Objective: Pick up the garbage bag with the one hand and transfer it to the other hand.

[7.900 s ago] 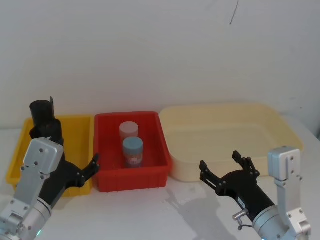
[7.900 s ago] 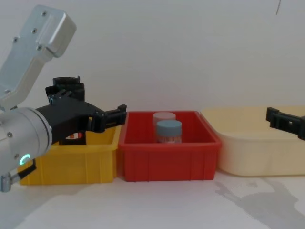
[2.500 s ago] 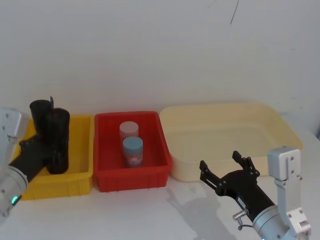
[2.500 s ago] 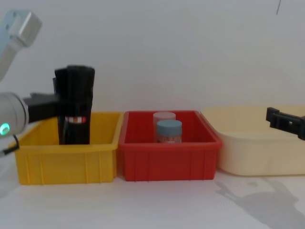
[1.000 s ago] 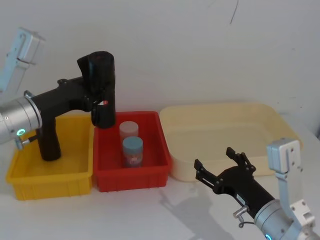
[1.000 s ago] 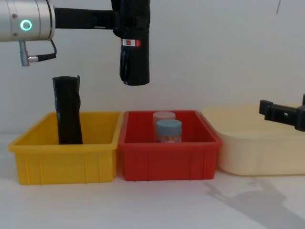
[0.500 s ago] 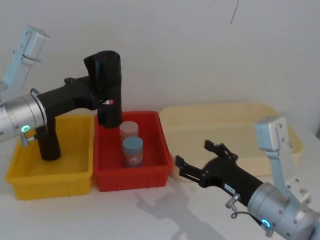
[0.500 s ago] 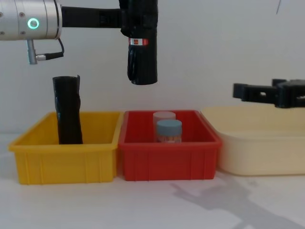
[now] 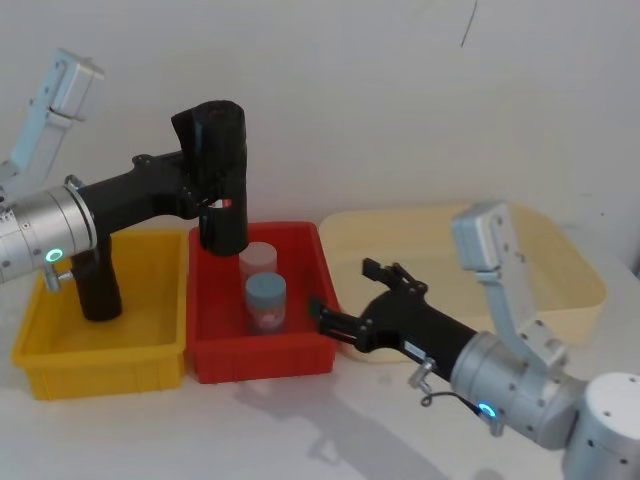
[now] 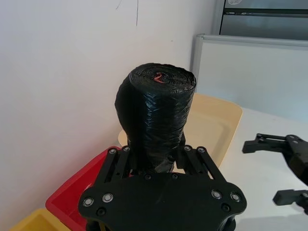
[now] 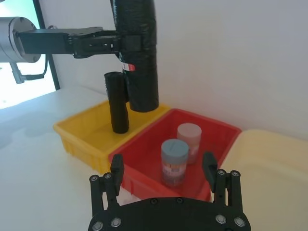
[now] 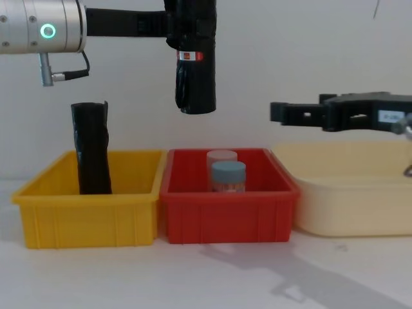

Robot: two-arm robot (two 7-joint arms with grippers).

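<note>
Right gripper point(image 9: 343, 290) was nearest, fingers spread wide and empty, raised over the seam between red bin point(image 12: 228, 212) and cream tub point(image 12: 347, 199). 2 jars point(image 12: 228, 177) stood inside the red bin. Farther back, left gripper point(image 12: 190, 26) was clamped on the garbage bag point(image 12: 196, 71), upright, its lower end well clear above the bin's left rear corner. Open air separated bag and right gripper. A matte roll point(image 12: 91, 151) stood in the yellow bin point(image 12: 90, 222)

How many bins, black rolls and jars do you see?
Bins: 3 (yellow bin, red bin, cream bin)
Black rolls: 2 (held roll, standing roll)
Jars: 2 (back jar, front jar)
Total: 7
</note>
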